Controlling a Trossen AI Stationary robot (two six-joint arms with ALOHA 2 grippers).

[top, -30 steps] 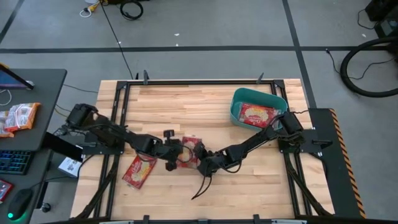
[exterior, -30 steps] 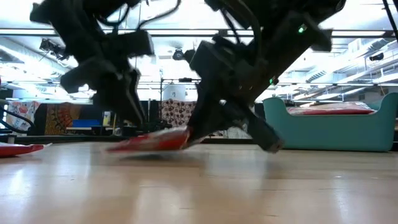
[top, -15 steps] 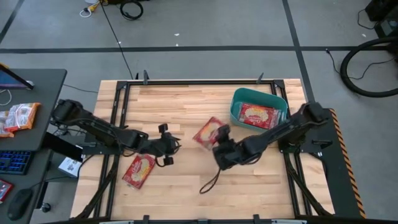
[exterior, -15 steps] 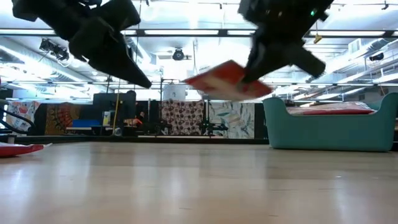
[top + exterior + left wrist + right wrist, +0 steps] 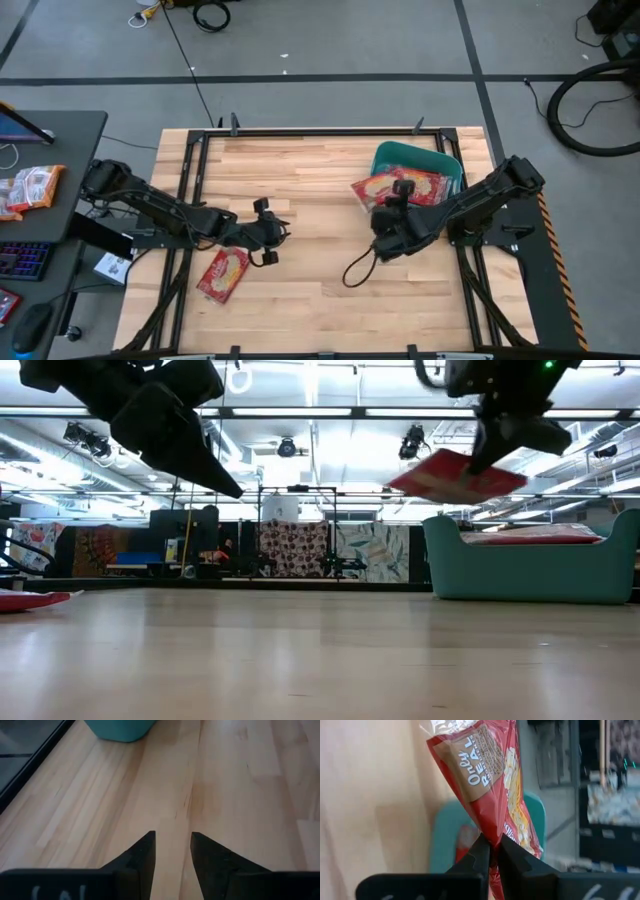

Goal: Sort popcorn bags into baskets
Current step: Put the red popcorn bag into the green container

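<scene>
My right gripper [image 5: 398, 190] is shut on a red popcorn bag [image 5: 373, 188] and holds it in the air just left of the teal basket [image 5: 440, 163]. The low view shows the bag [image 5: 455, 475] above the basket's rim [image 5: 530, 550]. Another red bag [image 5: 418, 185] lies inside the basket. A third red bag [image 5: 225, 273] lies flat on the table at the near left. My left gripper [image 5: 268, 232] is open and empty above the table, left of centre, with bare wood between its fingers [image 5: 145, 855]. My right gripper pinches the bag by one end [image 5: 491, 836] between its two fingers [image 5: 479, 854]. The fingers come slanting from the table's near right side. The bag is lifted clear and tilted, its free end [image 5: 415, 482] reaching out past the fingers toward the table's left.
The basket also shows in the left wrist view [image 5: 122, 729] and, behind the held bag, in the right wrist view [image 5: 445, 840]. A side desk [image 5: 60, 140] left of the table holds orange-and-white packets [image 5: 30, 188]. A black cable [image 5: 355, 270] hangs in a loop from the right arm.
My right gripper has lifted the red bag off the middle of the table and carried it up and toward the far right, up to the basket. My left gripper has risen.
</scene>
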